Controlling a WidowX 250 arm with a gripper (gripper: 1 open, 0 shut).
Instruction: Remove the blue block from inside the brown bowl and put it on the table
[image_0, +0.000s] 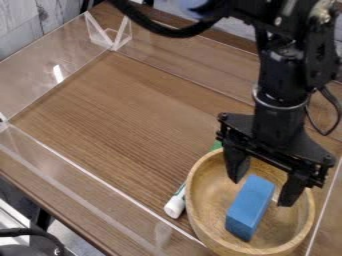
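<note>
The black gripper points straight down over the brown bowl, its two fingers spread wide with nothing between them. The finger tips reach down to about the level of the bowl's rim, one on each side of the upper end of the blue block; whether they touch it cannot be told from this view. The blue block lies inside the bowl, resting on its floor with its long side running from the far part of the bowl toward the near rim. The light-brown wooden bowl sits on the wood-grain tabletop near its front right corner, close to the low clear acrylic wall that runs along the front edge. Just beside the bowl's left rim, a small white-and-green marker-like object lies on the tabletop between the bowl and that wall. The black arm rises from the gripper toward the top of the view.
</note>
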